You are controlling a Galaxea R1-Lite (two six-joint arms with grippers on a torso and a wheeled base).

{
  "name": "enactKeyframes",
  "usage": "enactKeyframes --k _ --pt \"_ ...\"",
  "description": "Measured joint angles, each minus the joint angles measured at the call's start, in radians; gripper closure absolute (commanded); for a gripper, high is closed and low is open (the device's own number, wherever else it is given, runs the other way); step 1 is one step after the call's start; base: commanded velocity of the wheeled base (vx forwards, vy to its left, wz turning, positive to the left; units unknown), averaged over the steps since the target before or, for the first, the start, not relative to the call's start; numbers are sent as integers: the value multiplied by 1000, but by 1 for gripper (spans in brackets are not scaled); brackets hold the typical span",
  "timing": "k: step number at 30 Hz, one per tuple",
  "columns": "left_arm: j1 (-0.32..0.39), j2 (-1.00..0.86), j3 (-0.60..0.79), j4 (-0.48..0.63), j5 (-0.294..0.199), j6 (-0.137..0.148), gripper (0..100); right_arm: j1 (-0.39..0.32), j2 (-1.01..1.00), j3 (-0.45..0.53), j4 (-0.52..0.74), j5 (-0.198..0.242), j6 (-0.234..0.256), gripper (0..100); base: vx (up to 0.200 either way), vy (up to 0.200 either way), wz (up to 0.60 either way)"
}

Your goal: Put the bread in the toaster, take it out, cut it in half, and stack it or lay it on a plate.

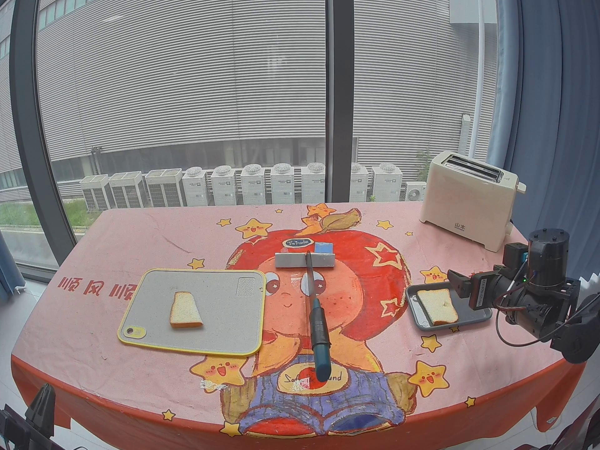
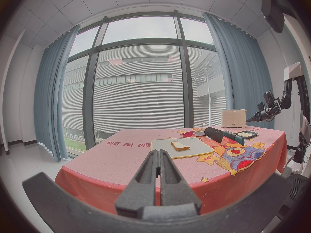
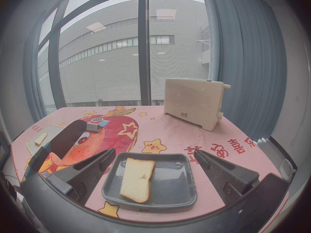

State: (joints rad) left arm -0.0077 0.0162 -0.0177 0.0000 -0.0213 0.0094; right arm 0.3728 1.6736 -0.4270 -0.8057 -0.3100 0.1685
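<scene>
Showing right pincer (image 3: 154, 153) spread open before bread (image 3: 137, 179) on three-o'clock tray (image 3: 175, 191) in right wrist view; left wrist view, left pincer (image 2: 158, 152) closed.

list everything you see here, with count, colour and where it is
cutting board: 1, grey, yellow-green rim, table left
tray: 1, dark grey, table right
bread piece: 2, pale, one on cutting board, one on tray
toaster: 1, cream, back right
knife: 1, teal handle, centre, blade on knife rest
knife rest: 1, grey, centre
tablecloth: 1, pink cartoon print
left gripper: black, shut, off table's front left
right gripper: black, open, facing tray
</scene>
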Motion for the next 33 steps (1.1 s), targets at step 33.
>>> enactKeyframes --k 33 --pt "0 0 0 0 0 0 100 -318 -58 -46 -163 213 -109 0 0 0 0"
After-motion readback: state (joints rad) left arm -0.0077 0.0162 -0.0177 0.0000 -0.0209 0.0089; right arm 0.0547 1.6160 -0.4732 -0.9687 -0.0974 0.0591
